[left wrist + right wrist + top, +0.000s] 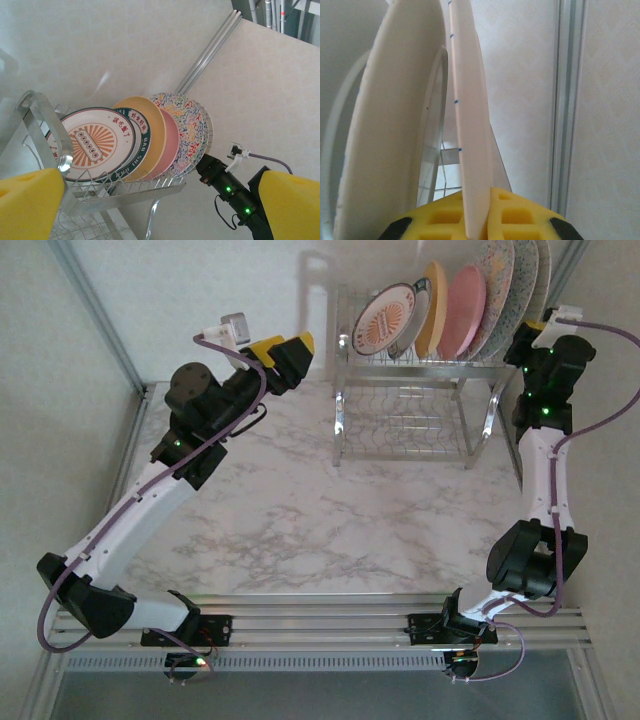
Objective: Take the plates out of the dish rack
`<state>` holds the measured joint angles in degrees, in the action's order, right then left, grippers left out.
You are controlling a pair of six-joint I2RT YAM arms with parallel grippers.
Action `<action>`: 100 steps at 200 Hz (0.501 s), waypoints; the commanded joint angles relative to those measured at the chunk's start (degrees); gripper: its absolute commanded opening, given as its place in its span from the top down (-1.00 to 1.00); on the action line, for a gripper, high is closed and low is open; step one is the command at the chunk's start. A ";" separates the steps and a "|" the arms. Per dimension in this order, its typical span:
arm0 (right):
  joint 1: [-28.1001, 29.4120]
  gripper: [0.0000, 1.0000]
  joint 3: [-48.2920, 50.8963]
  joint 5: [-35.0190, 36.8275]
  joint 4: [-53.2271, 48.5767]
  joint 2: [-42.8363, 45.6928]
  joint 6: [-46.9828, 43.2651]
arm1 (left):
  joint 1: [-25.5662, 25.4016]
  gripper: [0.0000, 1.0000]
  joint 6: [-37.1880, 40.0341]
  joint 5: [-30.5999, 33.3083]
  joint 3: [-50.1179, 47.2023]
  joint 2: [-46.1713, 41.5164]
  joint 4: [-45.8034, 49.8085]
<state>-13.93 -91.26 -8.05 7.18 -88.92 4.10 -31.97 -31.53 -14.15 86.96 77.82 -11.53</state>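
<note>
Seven plates are being held upright in the slots of the upper shelf of the dish rack (pixel 415 405), which is standing at the far side of the marble-patterned table (pixel 290 520), close to the back wall. In the top view they are being carried, left to right, in this order: the white plate (pixel 383 320) with the orange sunburst and dark rim, the white plate with the green lettered rim, the yellow-orange plate (pixel 432 308), the pink plate (pixel 465 312), two speckled plates (pixel 497 290) and a pale plate (pixel 528 280) at the right end of the row. All are being leaned the same way, faces turned towards the left, each one partly covered by its neighbour. The right claw (pixel 476 217) is being held at that right end of the rack. In its wrist view the thin pale rim of the pale plate, flecked with small blue marks, is being pinched between the two yellow pads (pixel 520 220), which are touching it on both sides. The back of the neighbouring plate is being shown just beside it on the left. The left claw (pixel 285 352) is being held in the air to the left of the rack, apart from it and pointed towards the plates. Its pads (pixel 30 205) are being spread wide, seen at the two bottom corners of its wrist view.
</note>
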 commanded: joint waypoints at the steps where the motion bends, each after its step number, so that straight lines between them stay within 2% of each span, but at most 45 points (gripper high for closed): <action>1: -0.35 1.00 -4.33 0.73 3.65 3.13 3.37 | -0.63 -0.99 -0.46 -0.44 0.77 -1.93 -1.28; 100: -0.40 1.00 -7.57 2.22 1.46 3.68 4.52 | -1.07 -0.99 -0.41 -0.19 0.60 -2.52 -1.21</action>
<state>-14.26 -95.39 -5.98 3.95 -88.38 6.94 -32.27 -31.55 -14.13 86.96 77.17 -11.53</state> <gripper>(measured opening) 0.079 0.995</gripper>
